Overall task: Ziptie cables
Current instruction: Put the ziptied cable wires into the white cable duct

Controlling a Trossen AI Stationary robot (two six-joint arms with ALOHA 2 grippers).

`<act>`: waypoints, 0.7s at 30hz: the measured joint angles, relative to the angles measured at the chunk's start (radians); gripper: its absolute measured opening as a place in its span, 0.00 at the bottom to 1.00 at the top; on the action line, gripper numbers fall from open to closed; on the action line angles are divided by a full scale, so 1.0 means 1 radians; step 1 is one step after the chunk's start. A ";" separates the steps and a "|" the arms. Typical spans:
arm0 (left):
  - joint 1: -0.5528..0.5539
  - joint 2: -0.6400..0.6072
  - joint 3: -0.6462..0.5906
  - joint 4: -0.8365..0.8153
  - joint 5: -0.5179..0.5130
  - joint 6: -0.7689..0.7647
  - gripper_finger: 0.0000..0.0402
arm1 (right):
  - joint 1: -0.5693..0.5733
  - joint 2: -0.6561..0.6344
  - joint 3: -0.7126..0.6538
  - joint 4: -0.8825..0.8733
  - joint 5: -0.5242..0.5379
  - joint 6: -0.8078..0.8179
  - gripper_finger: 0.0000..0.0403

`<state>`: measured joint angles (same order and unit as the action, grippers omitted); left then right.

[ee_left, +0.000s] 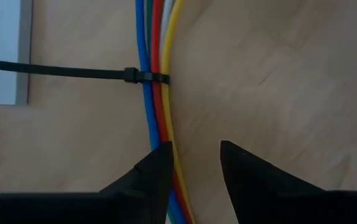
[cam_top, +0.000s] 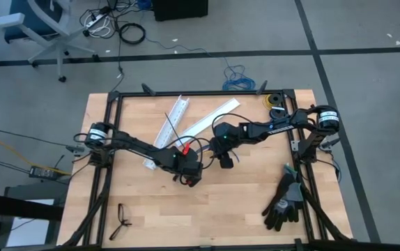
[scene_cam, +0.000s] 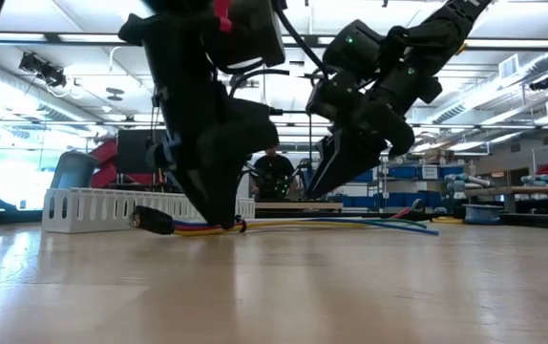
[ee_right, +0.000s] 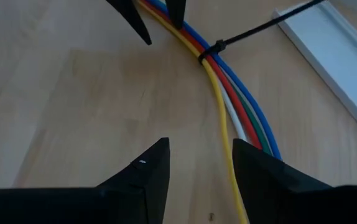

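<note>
Looking down on the pale wooden table (cam_top: 242,202), we see both dark arms meeting near its middle. The left gripper (ee_left: 194,168) stands low over the cables (ee_left: 157,93), a bundle of thin blue, green, red, white and yellow wires lying flat on the wood. Its two dark fingers are parted; one fingertip (ee_left: 160,163) sits right on the bundle's edge while the other rests apart on bare wood, and nothing is clasped between them. The thin black plastic ziptie (ee_left: 60,72) is already looped tight around the wires, its small locking head against the blue one and its long tail running straight off toward the white slotted duct piece (ee_left: 1,50).

The right gripper (ee_right: 197,158) hovers just beside the same bundle with its fingers spread and empty, the yellow wire passing close by one of them. From the table-level camera we see the wires ending at a small dark connector (scene_cam: 152,221) before the white duct. A pair of black gloves (cam_top: 283,202) lies near the table's right edge.
</note>
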<state>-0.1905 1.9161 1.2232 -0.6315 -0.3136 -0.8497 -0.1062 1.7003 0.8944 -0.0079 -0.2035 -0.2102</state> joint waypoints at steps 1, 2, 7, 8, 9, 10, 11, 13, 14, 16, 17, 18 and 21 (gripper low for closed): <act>0.000 0.003 0.000 0.000 -0.006 0.000 0.37 | 0.000 0.000 0.000 -0.005 0.000 0.001 0.40; 0.000 0.004 0.000 -0.001 -0.013 0.000 0.37 | 0.000 0.000 0.000 -0.009 0.001 0.001 0.40; 0.002 0.004 0.001 -0.016 -0.023 0.004 0.37 | 0.000 -0.001 0.000 -0.011 0.001 0.003 0.40; 0.003 0.004 0.001 -0.017 -0.021 0.004 0.36 | 0.000 -0.001 0.000 -0.011 0.001 0.003 0.40; 0.005 0.004 0.001 -0.019 -0.016 0.005 0.35 | 0.000 -0.001 0.000 -0.011 0.001 0.003 0.40; 0.007 0.004 0.001 -0.020 -0.011 0.005 0.34 | 0.000 -0.001 0.000 -0.010 0.001 0.004 0.40; 0.008 0.003 0.003 -0.025 -0.007 0.004 0.33 | 0.000 -0.001 0.000 -0.011 0.001 0.004 0.40; 0.008 0.003 0.021 -0.033 0.001 0.005 0.30 | -0.001 -0.001 0.000 -0.010 0.001 0.004 0.40; 0.008 0.003 0.036 -0.033 0.000 0.011 0.29 | -0.001 -0.001 0.000 -0.009 0.001 0.003 0.40; 0.008 0.001 0.067 -0.037 -0.008 0.044 0.28 | 0.000 -0.001 0.000 -0.009 0.000 0.003 0.40; 0.008 0.000 0.078 -0.041 -0.019 0.059 0.28 | 0.000 -0.001 0.000 -0.008 0.000 0.003 0.40; 0.008 -0.001 0.082 -0.046 -0.031 0.062 0.27 | 0.000 -0.001 0.000 -0.008 0.000 0.003 0.40; 0.009 0.000 0.080 -0.075 -0.035 0.053 0.27 | 0.000 -0.001 0.000 -0.008 0.000 0.006 0.40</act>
<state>-0.1820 1.9157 1.3033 -0.7063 -0.3489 -0.7971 -0.1066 1.6997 0.8944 -0.0162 -0.2035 -0.2041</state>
